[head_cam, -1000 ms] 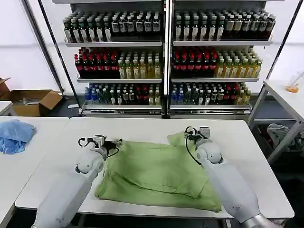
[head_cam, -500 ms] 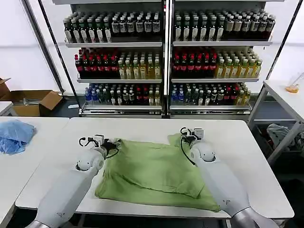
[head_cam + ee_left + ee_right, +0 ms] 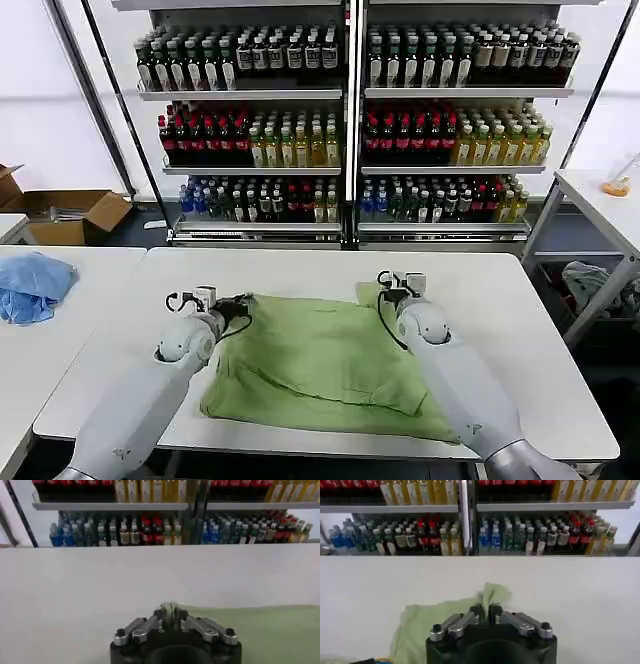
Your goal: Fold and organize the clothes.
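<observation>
Nearest the robot, the folded lower half of the light green polo shirt point(image 3: 320, 365) lies flat on the white table point(image 3: 540, 330), its near hem close to the table's front edge and one layer already doubled over the body. Farther out, both claws work the shirt's far edge. The left claw point(image 3: 243, 301) has its fingers pressed together on the far left corner; in the left wrist view point(image 3: 169, 611) the tips meet right at the cloth's edge, so the bite looks thin. The right claw point(image 3: 383, 293) is likewise closed on the far right corner, and in the right wrist view point(image 3: 486, 606) a small tuft of fabric bunches up between and beyond its fingertips.

Risk, as I judge it, sits in those two pinches. If the left one holds only the very edge, the corner may slip free once the arms lift or pull, leaving the fold lopsided. Uneven pulling could also drag the whole shirt across the table and undo the doubled layer, or push the near hem off the front edge. Beyond the table stand shelves of bottles point(image 3: 350, 120), well apart from the work.
</observation>
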You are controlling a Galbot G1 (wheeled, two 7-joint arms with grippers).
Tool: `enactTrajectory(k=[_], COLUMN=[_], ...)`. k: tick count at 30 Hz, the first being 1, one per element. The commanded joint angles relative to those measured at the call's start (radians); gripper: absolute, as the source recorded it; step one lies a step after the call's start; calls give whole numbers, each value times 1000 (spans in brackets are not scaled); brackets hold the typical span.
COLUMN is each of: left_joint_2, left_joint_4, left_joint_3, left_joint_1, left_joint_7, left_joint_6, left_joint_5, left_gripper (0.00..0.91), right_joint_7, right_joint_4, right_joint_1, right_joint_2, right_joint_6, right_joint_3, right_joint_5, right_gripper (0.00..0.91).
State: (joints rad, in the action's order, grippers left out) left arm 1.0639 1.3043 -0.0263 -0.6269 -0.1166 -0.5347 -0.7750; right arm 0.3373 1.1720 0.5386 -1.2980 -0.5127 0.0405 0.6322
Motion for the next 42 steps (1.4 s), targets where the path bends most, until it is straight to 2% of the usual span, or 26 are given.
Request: enactTrajectory(k=[1,7,20,31,35,42], left_joint_2=[-10,-45,-124,-161,-170,-170], left_joint_4=[44,155,364,540,619,666], left_joint_3=[-21,-59,-127,-236,-264,-282], left_joint_1=[-12,-49,-190,-382,-479,-547], left_joint_7=[26,21,5,-4,-2,-4], left_joint_6=[32,67,70,51,44,25], left_joint_5=[-60,-101,-132,-124,-82,-30], left_gripper=[81,81,81,81,81,81], right_joint_7=[-1,-3,11,18,16,7], right_joint_4=[41,192,511,807,894,974], right_joint_1=[14,67,235,525,634,798], right_joint_2=[-2,38,154,262,277,279], right_joint_6=[41,76,53,25,16,4], right_joint_3=[3,35,133,255,301,384], right_joint_5=[0,-14,-1,14,7,-12], right_gripper=[0,0,0,0,0,0])
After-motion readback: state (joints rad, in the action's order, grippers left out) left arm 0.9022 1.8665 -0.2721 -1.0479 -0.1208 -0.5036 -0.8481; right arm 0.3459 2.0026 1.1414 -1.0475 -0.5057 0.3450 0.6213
